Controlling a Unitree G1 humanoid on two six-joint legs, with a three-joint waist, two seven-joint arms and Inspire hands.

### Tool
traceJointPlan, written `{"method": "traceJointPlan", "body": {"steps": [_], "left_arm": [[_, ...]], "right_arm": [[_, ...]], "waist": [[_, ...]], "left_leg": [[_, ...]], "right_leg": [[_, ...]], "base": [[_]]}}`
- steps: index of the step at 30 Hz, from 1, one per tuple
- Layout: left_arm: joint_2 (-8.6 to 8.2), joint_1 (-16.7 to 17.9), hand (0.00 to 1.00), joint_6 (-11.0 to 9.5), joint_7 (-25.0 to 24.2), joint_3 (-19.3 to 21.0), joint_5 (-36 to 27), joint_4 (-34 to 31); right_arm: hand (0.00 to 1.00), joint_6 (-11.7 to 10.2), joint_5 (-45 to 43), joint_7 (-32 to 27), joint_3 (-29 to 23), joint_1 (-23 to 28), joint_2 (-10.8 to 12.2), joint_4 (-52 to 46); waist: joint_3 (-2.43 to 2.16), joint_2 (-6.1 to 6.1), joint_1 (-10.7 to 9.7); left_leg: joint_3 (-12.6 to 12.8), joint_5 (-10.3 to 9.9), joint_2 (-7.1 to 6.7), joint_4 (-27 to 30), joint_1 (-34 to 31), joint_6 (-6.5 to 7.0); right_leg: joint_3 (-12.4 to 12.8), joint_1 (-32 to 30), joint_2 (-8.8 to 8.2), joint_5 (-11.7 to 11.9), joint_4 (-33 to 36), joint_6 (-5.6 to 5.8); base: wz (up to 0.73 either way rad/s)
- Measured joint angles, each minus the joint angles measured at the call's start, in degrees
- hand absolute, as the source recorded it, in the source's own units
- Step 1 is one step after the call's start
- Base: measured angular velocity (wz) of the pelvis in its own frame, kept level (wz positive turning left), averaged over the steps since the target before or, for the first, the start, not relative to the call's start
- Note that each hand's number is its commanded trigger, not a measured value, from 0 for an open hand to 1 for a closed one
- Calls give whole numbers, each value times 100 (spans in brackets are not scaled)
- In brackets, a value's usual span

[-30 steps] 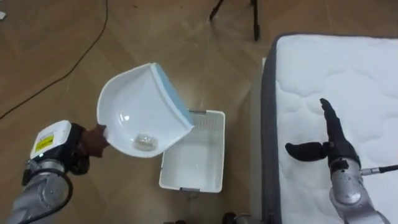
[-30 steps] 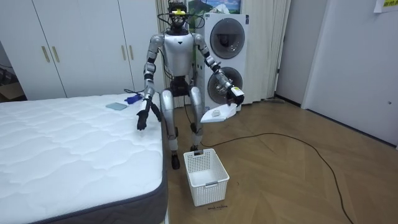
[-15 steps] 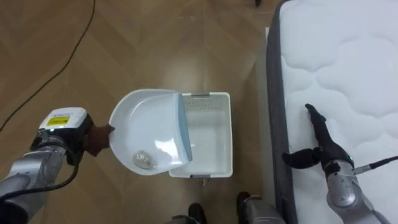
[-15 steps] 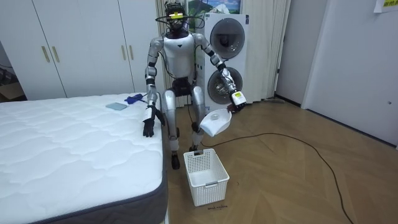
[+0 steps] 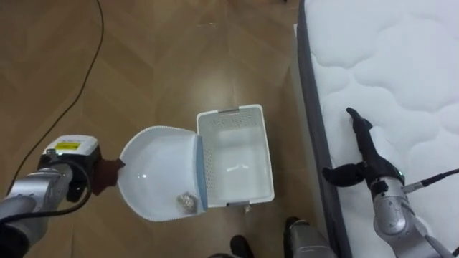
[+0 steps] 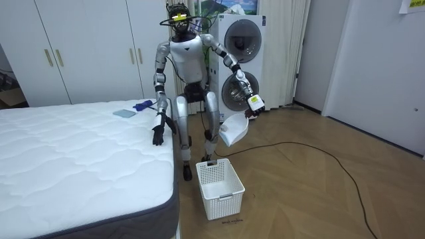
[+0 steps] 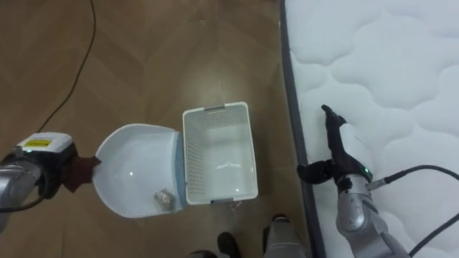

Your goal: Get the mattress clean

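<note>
The crumpled scrap point(image 5: 186, 203) lies in the dustpan point(image 5: 154, 179), against its blue lip, which hangs above the left wall of the basket point(image 5: 237, 168). The left hand point(image 5: 102, 176) is clamped on the pan's handle, and the handle-to-lip axis points rightward at the basket. The right hand point(image 5: 362, 150) rests on the bed point(image 5: 401, 64) with its fingers straight.

Herringbone wood floor point(image 6: 312, 192) spreads below the left hand point(image 6: 251, 110) and far out past it. Just behind that hand two white front-loading machines point(image 6: 240, 60) stand stacked, one on the other. Behind the right hand point(image 6: 158, 136), white wardrobe doors point(image 6: 86, 50) with slim handles line the back. Beyond the left hand, at the room view's right, a plain pale wall point(image 6: 388, 66) rises. The light is even.
</note>
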Motion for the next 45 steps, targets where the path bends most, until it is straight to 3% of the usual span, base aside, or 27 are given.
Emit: {"method": "traceJointPlan", "body": {"steps": [7, 15, 26, 38, 43, 45], "left_arm": [[9, -1, 100, 26, -70, -4, -41, 295], [7, -53, 100, 193, -120, -8, -137, 929], [8, -118, 100, 220, -152, -45, -285, 989], [5, -254, 100, 320, -154, -49, -353, 931], [5, -247, 100, 316, -135, -40, -689, 873], [5, -199, 100, 256, -122, 26, -805, 770]], "right_arm": [[0, -49, -1, -61, 56, -29, 10, 0], [0, -39, 3, -137, 74, -19, 35, -77], [0, -48, 1, -154, 86, -2, 32, -167], [0, -51, 10, -233, 113, 56, 27, -168], [0, -99, 43, -261, 109, 85, 21, -140], [0, -172, 103, -256, 109, 194, 17, -135]], "waist": [[3, 9, -58], [33, 68, -55], [48, 169, -87], [46, 170, -55], [40, 148, -24], [29, 22, 124]], "left_leg": [[148, 0, 1, -40, 4, 2], [300, 1, 43, -48, 22, 3], [333, 5, 69, -109, 52, -5], [392, 6, 89, -106, 98, -5], [375, 5, 82, -92, 133, -5], [343, 2, 77, -95, 272, -10]], "right_leg": [[65, -64, -21, -33, 33, 17], [104, -90, -5, -35, 61, 14], [67, -86, -9, -73, 103, -39], [83, -53, 20, -72, 30, -39], [121, -40, 33, -71, 38, -38], [250, 48, 97, -67, 25, -37]], "base": [[-2], [-2], [0], [-1], [-3], [-29]]}}
